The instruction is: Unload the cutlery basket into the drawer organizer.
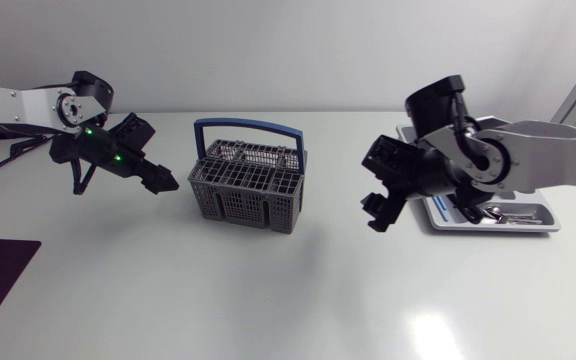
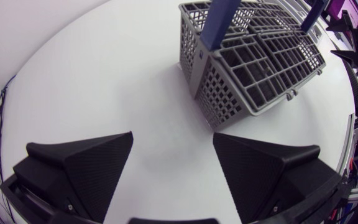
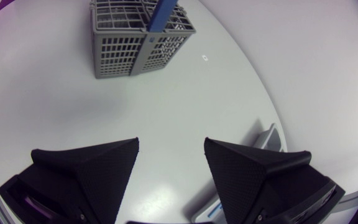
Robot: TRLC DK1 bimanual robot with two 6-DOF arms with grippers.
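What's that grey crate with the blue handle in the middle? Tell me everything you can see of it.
It is a cutlery basket of what looks like grey plastic, its walls a grid of small holes, the top split into several compartments. A dark blue handle arches over it. It stands upright on the white table, between the left claw and the right claw, touched by neither. No cutlery shows inside.

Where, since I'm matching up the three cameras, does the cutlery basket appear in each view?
Head view: the cutlery basket stands mid-table between both arms, nearer the left gripper.
Left wrist view: the cutlery basket is close ahead of the left gripper, one corner turned towards it.
Right wrist view: the cutlery basket is farther off, ahead of the right gripper.
Shared landmark: its blue handle.
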